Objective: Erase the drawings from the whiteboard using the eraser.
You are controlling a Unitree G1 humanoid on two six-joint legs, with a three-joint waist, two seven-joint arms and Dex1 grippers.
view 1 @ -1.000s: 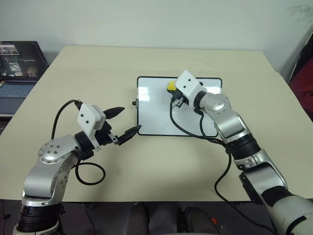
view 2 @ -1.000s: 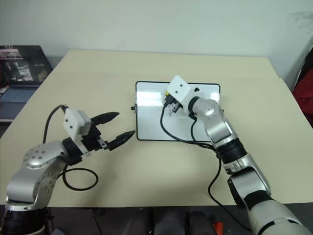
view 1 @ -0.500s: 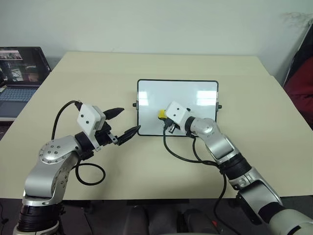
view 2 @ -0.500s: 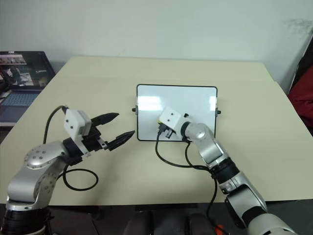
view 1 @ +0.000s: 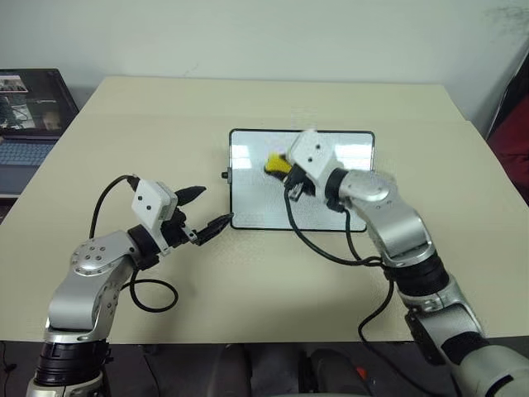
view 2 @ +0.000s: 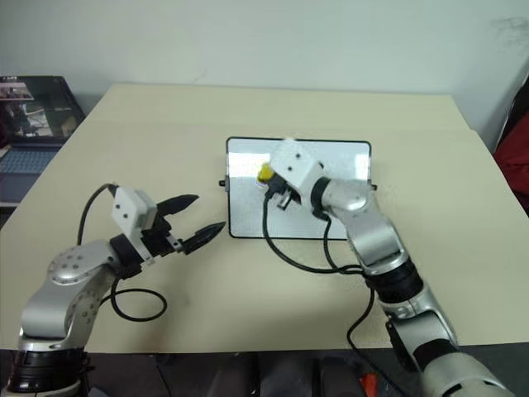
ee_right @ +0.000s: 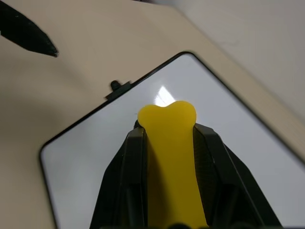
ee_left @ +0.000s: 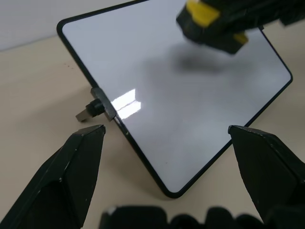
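Yellow eraser (ee_right: 167, 157) is clamped in my right claw (view 1: 285, 169) over the whiteboard (view 1: 248, 194) on the table (view 1: 149, 124); left claw (view 1: 207, 208) gapes empty beside it. Wiping underway; next, press down and sweep any remaining marks.

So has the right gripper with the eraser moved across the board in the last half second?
Yes. The right gripper with the eraser went from the whiteboard's near edge toward its far edge.

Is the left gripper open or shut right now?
Open: left gripper fingers stand wide apart, pointing at the whiteboard edge.
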